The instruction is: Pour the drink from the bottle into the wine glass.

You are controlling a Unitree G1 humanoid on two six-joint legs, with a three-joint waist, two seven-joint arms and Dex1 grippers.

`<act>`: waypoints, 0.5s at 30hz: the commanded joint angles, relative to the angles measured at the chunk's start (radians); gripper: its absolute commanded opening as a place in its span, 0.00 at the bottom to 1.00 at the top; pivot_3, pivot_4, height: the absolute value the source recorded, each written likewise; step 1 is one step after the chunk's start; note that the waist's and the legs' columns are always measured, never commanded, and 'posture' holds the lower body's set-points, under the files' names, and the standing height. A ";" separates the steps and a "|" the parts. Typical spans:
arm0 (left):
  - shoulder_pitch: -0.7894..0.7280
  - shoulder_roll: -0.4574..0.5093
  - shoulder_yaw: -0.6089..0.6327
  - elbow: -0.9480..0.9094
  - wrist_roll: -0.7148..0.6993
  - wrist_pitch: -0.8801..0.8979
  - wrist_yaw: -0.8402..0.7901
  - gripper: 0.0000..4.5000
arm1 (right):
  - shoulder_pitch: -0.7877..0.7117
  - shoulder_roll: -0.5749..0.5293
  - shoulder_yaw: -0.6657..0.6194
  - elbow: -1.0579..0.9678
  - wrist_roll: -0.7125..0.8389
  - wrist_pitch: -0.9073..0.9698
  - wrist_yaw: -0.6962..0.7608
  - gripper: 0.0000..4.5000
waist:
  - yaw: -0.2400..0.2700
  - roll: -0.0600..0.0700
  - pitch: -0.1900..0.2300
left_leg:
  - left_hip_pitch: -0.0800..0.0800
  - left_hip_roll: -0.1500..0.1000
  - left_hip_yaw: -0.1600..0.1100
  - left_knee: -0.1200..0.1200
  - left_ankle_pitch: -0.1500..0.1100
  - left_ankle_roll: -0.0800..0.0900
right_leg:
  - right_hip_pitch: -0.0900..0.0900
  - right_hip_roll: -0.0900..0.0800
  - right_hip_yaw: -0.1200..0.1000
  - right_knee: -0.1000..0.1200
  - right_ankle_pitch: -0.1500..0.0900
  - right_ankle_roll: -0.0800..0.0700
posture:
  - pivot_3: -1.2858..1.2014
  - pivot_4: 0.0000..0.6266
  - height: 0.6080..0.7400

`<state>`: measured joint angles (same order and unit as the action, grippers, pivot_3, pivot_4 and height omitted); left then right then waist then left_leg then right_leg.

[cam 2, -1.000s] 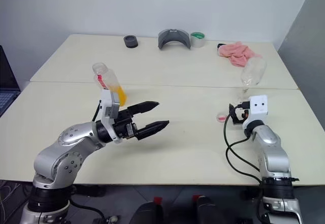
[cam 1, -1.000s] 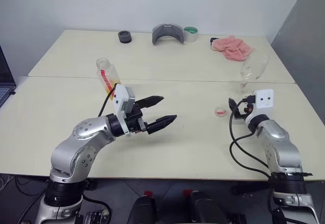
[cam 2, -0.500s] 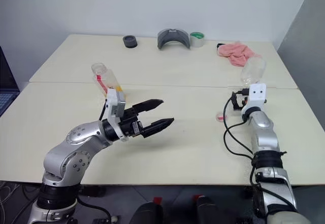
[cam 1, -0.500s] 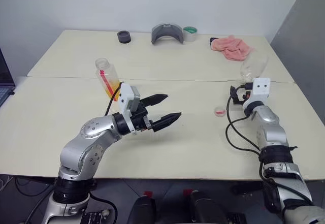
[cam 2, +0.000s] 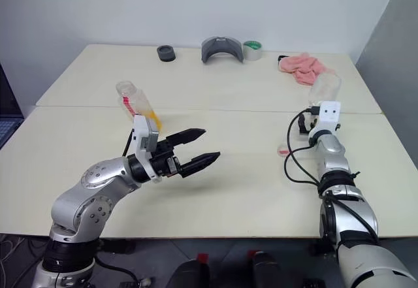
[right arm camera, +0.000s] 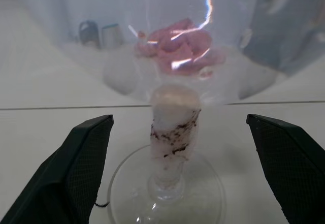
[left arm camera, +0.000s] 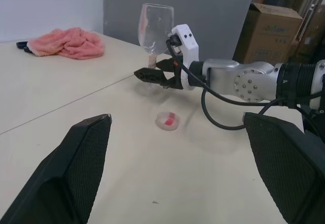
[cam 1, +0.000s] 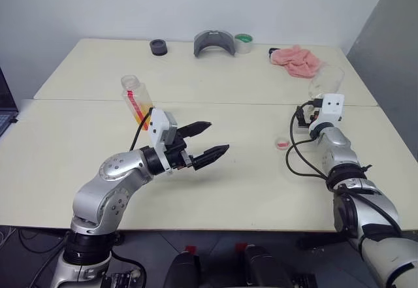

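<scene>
Change: right gripper had advanced across the worktop to the wine glass; a second before it sat well short of the glass, level with the cap.
Right jaws: stood apart, one on each side of the stem, not touching it; no grip yet. Narrower than a second before, so probably mid-close.
Left gripper: same spot as before, hovering above the worktop well to the left of the glass, jaws wide open, holding nothing.
Bottle: stood open-necked on the worktop far to the left of the glass, just behind the left arm; drink sat low in it, orange-yellow.
Cap: lay flat on the worktop just left of the glass foot, pink-red side up.
Meaning: looked like the glass was being secured first; pouring not begun, glass empty, bottle untouched.
Around: pink cloth behind the glass; tape roll, grey curved piece and black ring further left of it along the back edge.
In the way: nothing between the jaws and the stem. Cap lay close to the foot, a snag risk if the glass were slid leftward. Bottle and glass well apart, so one had to travel.
</scene>
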<state>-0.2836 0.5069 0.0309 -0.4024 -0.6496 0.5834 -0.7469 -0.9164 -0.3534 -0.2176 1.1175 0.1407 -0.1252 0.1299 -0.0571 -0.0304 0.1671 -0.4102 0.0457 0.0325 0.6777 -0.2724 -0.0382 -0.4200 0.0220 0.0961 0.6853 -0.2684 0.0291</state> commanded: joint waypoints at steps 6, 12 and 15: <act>0.003 0.006 0.018 -0.060 -0.015 0.002 0.028 1.00 | -0.031 0.003 -0.023 0.011 0.012 -0.047 0.021 0.31 | 0.000 0.000 0.000 | 0.000 0.000 0.000 0.000 0.000 0.000 | 0.000 0.000 0.000 0.000 0.000 0.000 | 0.52 0.24 1.00; 0.018 0.011 0.017 -0.079 -0.027 0.015 0.037 1.00 | -0.034 -0.002 -0.006 0.015 -0.004 -0.064 0.042 0.03 | 0.000 0.000 0.000 | 0.000 0.000 0.000 0.000 0.000 0.000 | 0.000 0.000 0.000 0.000 0.000 0.000 | 0.52 0.24 1.00; 0.025 0.019 0.027 -0.084 -0.029 0.021 0.039 1.00 | -0.035 0.003 0.009 0.011 -0.013 -0.069 0.079 0.03 | 0.000 0.000 0.000 | 0.000 0.000 0.000 0.000 0.000 0.000 | 0.000 0.000 0.000 0.000 0.000 0.000 | 0.52 0.24 1.00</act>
<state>-0.2623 0.5136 0.0332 -0.4412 -0.6632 0.6060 -0.7092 -0.9189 -0.3437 -0.2118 1.1468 0.1360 -0.1637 0.1802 -0.0573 -0.0301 0.1673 -0.4102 0.0457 0.0326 0.6776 -0.2724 -0.0382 -0.4199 0.0218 0.0962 0.6852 -0.2684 0.0291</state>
